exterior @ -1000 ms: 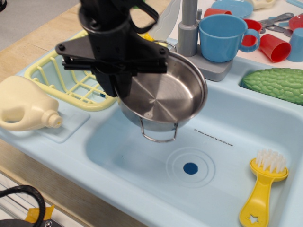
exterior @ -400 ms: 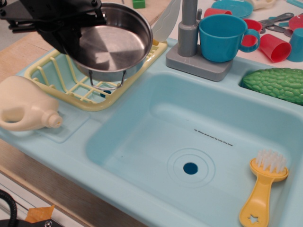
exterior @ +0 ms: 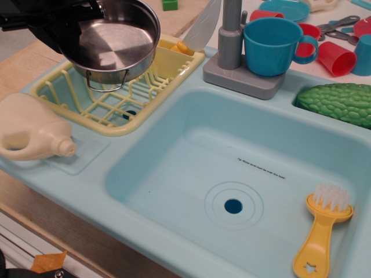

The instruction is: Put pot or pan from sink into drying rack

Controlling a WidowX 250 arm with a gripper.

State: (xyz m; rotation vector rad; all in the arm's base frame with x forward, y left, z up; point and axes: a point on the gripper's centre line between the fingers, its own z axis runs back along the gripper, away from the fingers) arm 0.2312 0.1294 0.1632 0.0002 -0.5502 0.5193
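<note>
- Up at eleven o'clock of the view: steel pan (exterior: pixel 113 43), shiny, shallow, bowl side up and tilted a little, hanging above the yellow drying rack (exterior: pixel 87 107) rather than resting on it.
- One thin wire loop handle (exterior: pixel 109 87) dangling from the pan's lower rim, over the rack's ribs.
- At nine o'clock of the pan: black gripper (exterior: pixel 49 26), clamped on the pan's far-left rim; fingers in view at the rim, not cut by the picture's edge.
- Beneath and around the pan: rack's slatted ribs, with a small side compartment at two o'clock of the pan holding something yellow.
- At seven o'clock of the rack: cream jug-shaped bottle (exterior: pixel 32 133), lying on its side, spout toward the sink.
- At four o'clock of the rack, filling the middle: light blue sink (exterior: pixel 174 168), with a round drain hole (exterior: pixel 233 205) and a small printed label on the floor.
- At three o'clock of the drain: yellow brush (exterior: pixel 322 229) with white bristles, leaning against the basin's right side.
- At twelve o'clock of the basin: grey faucet (exterior: pixel 232 40), with a blue cup (exterior: pixel 273 45) just beside it.
- At two o'clock: red cups (exterior: pixel 336 58) and a bumpy green vegetable (exterior: pixel 339 103).
</note>
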